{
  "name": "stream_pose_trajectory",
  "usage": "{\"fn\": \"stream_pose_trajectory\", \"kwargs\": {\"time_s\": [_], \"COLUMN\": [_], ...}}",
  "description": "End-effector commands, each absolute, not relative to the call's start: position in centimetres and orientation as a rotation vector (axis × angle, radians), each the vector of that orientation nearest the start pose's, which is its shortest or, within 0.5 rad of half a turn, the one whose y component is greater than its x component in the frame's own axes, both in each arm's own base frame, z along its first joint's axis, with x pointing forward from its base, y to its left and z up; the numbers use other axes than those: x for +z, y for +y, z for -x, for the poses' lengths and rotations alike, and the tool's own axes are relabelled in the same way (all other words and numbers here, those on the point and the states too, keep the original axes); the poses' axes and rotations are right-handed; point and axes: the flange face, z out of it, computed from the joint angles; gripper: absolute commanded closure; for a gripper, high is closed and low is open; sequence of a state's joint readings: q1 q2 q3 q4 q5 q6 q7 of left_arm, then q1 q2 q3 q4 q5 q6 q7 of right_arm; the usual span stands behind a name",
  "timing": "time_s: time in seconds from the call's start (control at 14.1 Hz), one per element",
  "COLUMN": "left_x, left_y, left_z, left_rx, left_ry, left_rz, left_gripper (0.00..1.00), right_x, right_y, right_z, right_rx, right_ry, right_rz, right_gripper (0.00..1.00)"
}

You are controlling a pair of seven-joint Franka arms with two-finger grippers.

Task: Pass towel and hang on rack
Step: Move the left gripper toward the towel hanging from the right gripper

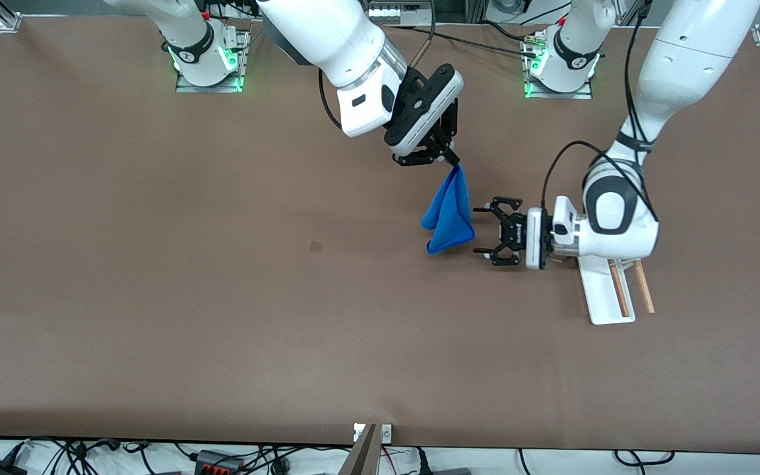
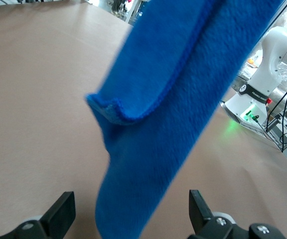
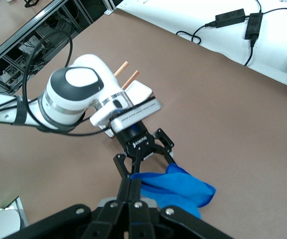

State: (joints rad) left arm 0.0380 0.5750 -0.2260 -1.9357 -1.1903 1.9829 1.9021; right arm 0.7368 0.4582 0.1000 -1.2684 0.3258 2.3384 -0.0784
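The right gripper (image 1: 451, 158) pinches the limp towel's (image 1: 449, 214) top corner; the left gripper (image 1: 485, 231), open, should clamp its thick hanging fold.

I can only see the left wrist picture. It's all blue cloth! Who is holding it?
Observer: The right gripper, shut on the towel by its top corner, dangles it above the table.
Child: Is my gripper near it?
Observer: Yes, the left gripper is open, with the towel's lower part at its fingertips.
Child: Where is the rack?
Observer: The rack stands on the table, partly under the left arm.
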Motion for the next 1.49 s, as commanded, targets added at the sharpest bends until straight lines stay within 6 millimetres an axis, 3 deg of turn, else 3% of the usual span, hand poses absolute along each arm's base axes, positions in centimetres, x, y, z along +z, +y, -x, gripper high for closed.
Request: {"fn": "stream_pose_trajectory", "kwargs": {"time_s": [0.0, 0.57, 0.78, 1.06, 1.41], "left_x": [18.1, 14.9, 14.9, 16.1, 17.2], "left_y": [-17.1, -19.6, -19.7, -18.4, -19.4], "left_z": [-56.0, -54.5, -54.9, -57.2, -58.6], "left_rx": [0.590, 0.689, 0.703, 0.798, 0.833], "left_ry": [-1.202, -1.218, -1.238, -1.308, -1.335], "left_rz": [-1.642, -1.596, -1.614, -1.619, -1.601], "left_gripper": [0.00, 0.00, 0.00, 0.00, 0.00], "right_x": [57.2, 57.2, 57.2, 57.1, 57.1], "right_y": [54.4, 54.5, 54.5, 54.5, 54.4], "right_z": [-50.5, -50.3, -50.3, -50.4, -50.5], "right_rx": [-0.590, -0.596, -0.601, -0.600, -0.611], "right_ry": [-0.898, -0.914, -0.920, -0.921, -0.932], "right_rz": [2.367, 2.372, 2.375, 2.377, 2.384], "right_gripper": [1.00, 1.00, 1.00, 1.00, 1.00]}}
